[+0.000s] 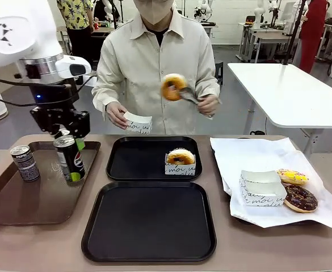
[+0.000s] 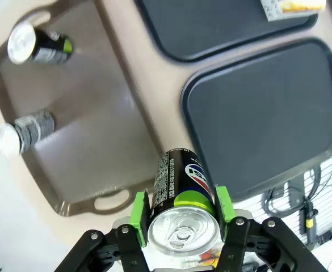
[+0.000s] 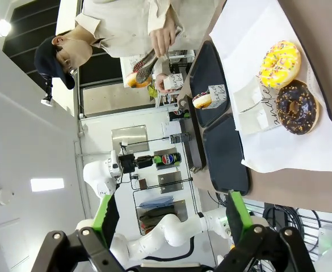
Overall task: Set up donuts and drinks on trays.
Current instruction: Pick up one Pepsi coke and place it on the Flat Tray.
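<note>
The left hand (image 1: 70,161) is closed around a drink can (image 2: 180,175), which is held over the brown tray (image 1: 18,198). A second can (image 1: 25,163) is stood on that tray, near the hand's left side. The two black trays (image 1: 148,221) are laid to its right, and a sleeved donut (image 1: 180,157) is carried on the farther one. The right hand (image 3: 172,218) is spread wide, with nothing held.

Left end effector (image 1: 69,146) grips can (image 1: 70,160) over brown tray (image 1: 18,207) (second can (image 1: 25,162) beside).
</note>
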You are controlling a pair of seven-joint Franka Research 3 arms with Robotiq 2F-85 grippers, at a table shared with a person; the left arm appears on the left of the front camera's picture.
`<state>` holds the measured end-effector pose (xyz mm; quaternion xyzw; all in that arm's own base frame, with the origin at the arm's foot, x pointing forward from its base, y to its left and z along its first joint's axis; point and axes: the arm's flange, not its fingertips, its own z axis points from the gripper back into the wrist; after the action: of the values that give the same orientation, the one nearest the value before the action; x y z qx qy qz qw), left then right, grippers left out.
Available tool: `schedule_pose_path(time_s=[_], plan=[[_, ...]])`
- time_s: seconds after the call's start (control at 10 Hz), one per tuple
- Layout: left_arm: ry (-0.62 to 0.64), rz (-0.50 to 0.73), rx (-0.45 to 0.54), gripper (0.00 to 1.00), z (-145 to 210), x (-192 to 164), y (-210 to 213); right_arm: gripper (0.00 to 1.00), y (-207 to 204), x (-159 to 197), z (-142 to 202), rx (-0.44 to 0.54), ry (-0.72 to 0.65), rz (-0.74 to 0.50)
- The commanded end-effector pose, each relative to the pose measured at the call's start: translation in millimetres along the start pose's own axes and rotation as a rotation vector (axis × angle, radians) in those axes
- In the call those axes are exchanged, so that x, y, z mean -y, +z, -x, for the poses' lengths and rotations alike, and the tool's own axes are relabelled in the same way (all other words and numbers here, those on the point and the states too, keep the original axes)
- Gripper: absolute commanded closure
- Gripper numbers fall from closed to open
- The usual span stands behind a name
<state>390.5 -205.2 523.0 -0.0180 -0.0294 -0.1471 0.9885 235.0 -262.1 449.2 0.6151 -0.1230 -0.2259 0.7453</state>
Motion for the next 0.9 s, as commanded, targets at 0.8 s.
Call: schedule_pose_path(time_s=[0.8], plan=[[-0.186,0.165,0.031,0.43,26.4,-22.5,9.1,0.00,-0.1,-0.3,0.5,-0.004,-0.002,-0.007]])
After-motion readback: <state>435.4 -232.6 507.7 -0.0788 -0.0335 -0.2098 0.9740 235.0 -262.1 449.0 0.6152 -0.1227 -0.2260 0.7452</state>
